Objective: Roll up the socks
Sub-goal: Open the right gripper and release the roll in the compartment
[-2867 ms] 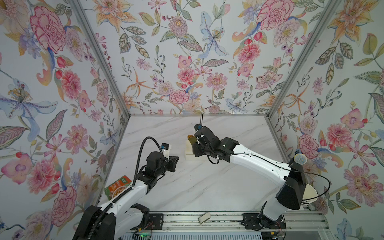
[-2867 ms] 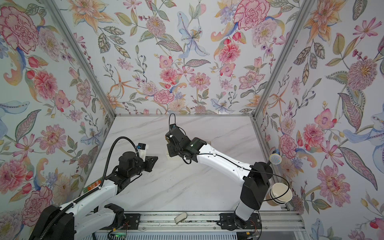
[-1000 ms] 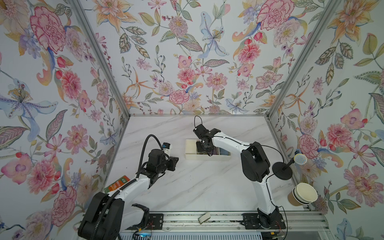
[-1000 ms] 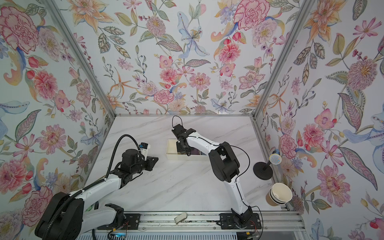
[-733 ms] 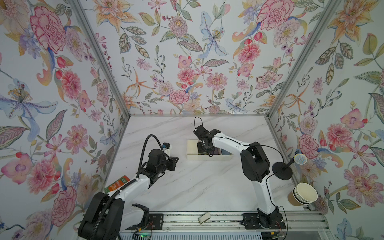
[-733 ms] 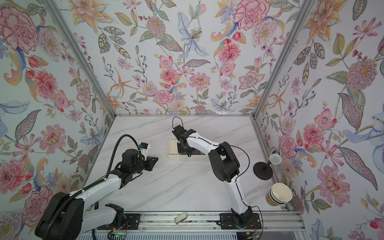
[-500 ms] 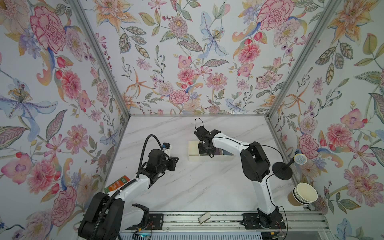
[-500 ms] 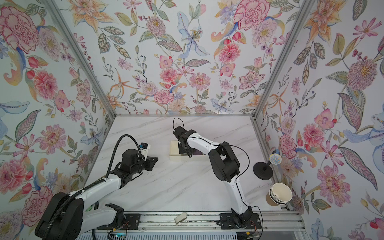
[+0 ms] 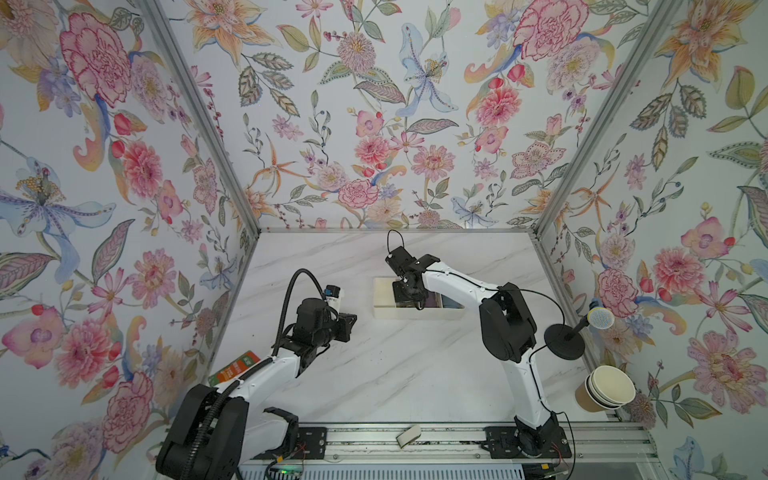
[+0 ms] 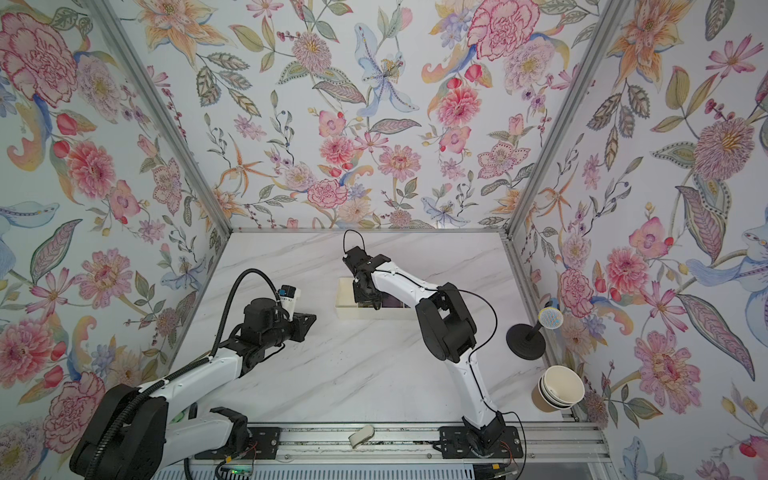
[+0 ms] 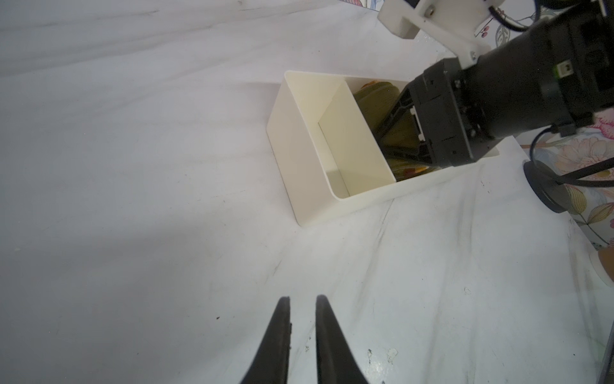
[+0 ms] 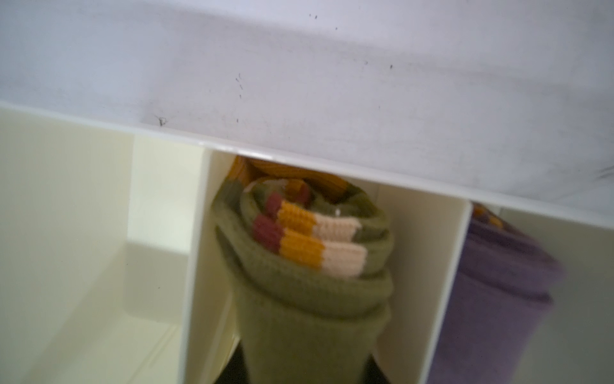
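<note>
The socks (image 12: 309, 276) are an olive-green roll with brown, orange and cream stripes, standing in the middle compartment of a cream divided box (image 11: 299, 149). My right gripper (image 12: 305, 365) is shut on the roll's lower part, with dark fingers on either side. In both top views the right gripper (image 9: 409, 293) (image 10: 365, 297) reaches down into the box (image 9: 384, 297). The left wrist view shows the socks (image 11: 375, 99) partly hidden behind the right wrist. My left gripper (image 11: 302, 299) hovers over bare table short of the box, open by a narrow gap, with nothing between its fingers.
A purple sock roll (image 12: 498, 282) fills the compartment beside the socks. The compartment on the other side holds nothing. A microphone stand (image 9: 565, 340) and stacked paper cups (image 9: 609, 390) stand at the right edge. An orange-green packet (image 9: 235, 368) lies at the left edge.
The right arm has folded its elbow upward and brought the socks down into the box. Over the last second it has barely moved. The left arm has stayed almost still.
</note>
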You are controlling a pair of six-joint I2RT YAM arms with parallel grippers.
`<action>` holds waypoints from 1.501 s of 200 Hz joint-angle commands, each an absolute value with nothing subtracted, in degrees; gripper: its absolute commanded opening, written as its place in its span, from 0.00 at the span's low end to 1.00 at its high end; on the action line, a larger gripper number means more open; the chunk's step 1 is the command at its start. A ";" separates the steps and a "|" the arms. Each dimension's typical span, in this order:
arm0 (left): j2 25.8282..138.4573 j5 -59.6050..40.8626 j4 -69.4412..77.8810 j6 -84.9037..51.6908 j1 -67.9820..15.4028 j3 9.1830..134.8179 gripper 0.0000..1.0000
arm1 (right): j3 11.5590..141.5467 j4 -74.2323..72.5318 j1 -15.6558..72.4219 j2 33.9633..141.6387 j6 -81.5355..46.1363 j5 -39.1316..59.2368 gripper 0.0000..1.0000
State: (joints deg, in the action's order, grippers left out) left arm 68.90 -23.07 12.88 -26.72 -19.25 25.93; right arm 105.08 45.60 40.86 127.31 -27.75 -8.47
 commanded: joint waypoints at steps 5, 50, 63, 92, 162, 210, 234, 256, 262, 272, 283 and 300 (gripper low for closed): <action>68.99 -21.11 13.45 -25.68 -18.64 26.11 0.19 | 106.17 46.57 41.37 129.30 -26.91 -9.40 0.24; 69.17 -20.65 14.03 -25.75 -18.69 25.97 0.21 | 107.09 46.56 41.66 130.34 -26.64 -9.06 0.34; 69.33 -20.58 14.04 -25.66 -18.68 26.08 0.21 | 107.13 46.58 41.93 130.22 -26.58 -8.89 0.37; 69.69 -20.48 14.40 -25.60 -18.71 26.02 0.22 | 107.14 46.50 42.15 129.40 -26.28 -9.27 0.44; 69.79 -19.71 14.75 -25.32 -18.62 25.58 0.23 | 106.86 46.87 42.59 126.60 -25.60 -11.00 0.56; 69.18 -19.45 14.99 -25.34 -18.54 25.27 0.23 | 107.05 46.82 43.22 124.30 -24.81 -13.63 0.58; 68.67 -19.24 15.22 -25.34 -18.43 24.92 0.23 | 106.27 45.37 43.65 123.01 -24.35 -14.41 0.59; 68.30 -18.99 15.17 -25.41 -18.24 24.61 0.23 | 104.91 43.36 43.75 121.46 -24.28 -14.41 0.59; 68.13 -18.91 15.19 -25.33 -18.22 24.48 0.23 | 104.37 42.73 43.83 120.86 -24.18 -14.41 0.59; 67.86 -18.63 15.35 -25.38 -18.27 24.36 0.23 | 103.28 41.46 43.79 119.84 -24.18 -14.28 0.59; 67.38 -18.30 15.63 -25.34 -18.15 24.00 0.23 | 101.61 39.52 43.82 118.21 -24.00 -14.01 0.60; 66.56 -17.61 16.25 -25.55 -18.14 23.32 0.23 | 97.72 35.68 43.63 114.64 -23.84 -13.74 0.59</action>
